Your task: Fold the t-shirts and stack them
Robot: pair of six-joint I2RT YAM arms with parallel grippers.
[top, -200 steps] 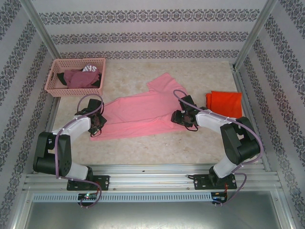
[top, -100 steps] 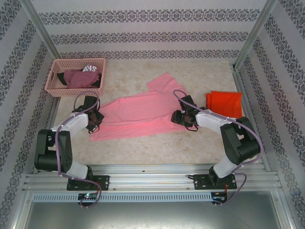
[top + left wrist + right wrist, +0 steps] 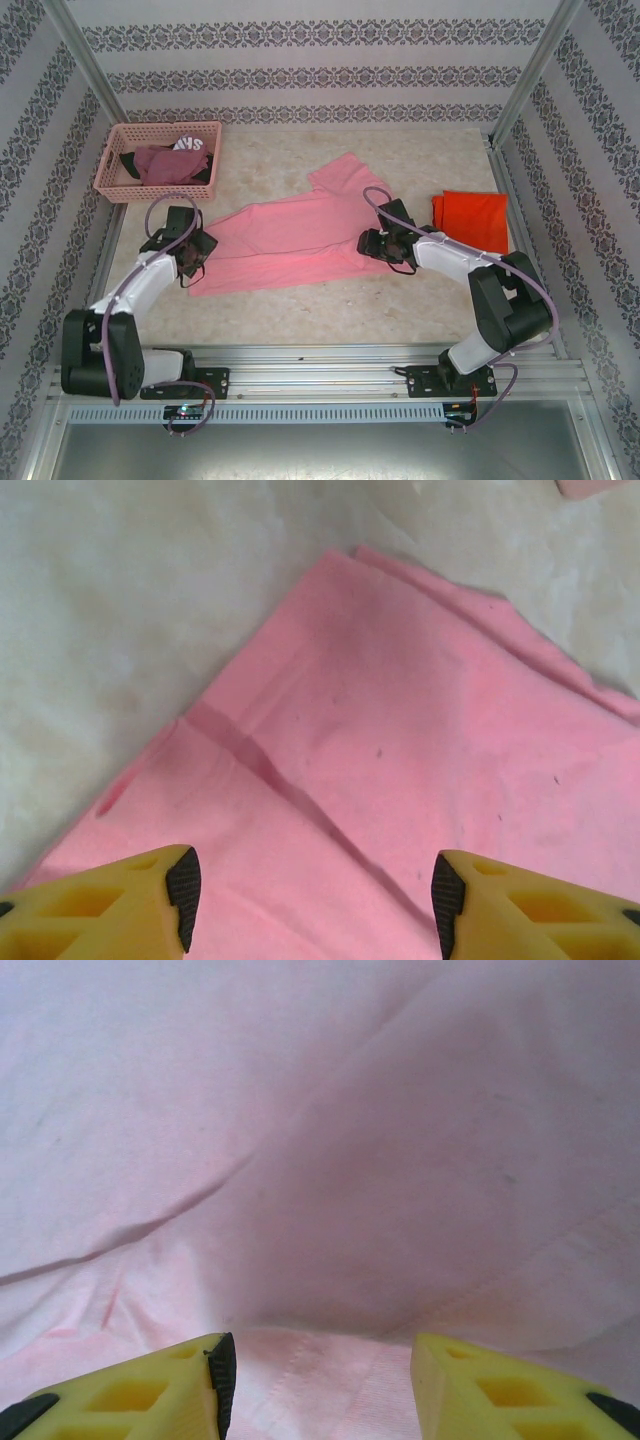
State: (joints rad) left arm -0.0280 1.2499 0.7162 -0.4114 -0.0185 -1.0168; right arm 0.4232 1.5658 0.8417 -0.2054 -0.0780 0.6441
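The salmon-pink t-shirt (image 3: 290, 235) lies spread across the middle of the table, partly folded lengthwise. Its left end, with a crease, lies flat under my left gripper (image 3: 312, 900). That left gripper (image 3: 192, 250) hovers at the shirt's left edge, open, with nothing between its pads. At the shirt's right edge my right gripper (image 3: 372, 245) stands open close above the pink fabric (image 3: 330, 1160), nothing clamped between its fingers (image 3: 222, 1370). The orange-red t-shirt (image 3: 472, 218) lies folded flat at the right, beside the right arm.
A pink plastic basket (image 3: 108, 170) at the back left holds maroon and black garments. Metal frame posts and patterned walls close in the table on three sides. Bare tabletop (image 3: 300, 310) runs in front of the pink shirt.
My left gripper has opened and let go of the pink shirt's left end, and the left arm has shifted back and to the left. The right arm has stayed put.
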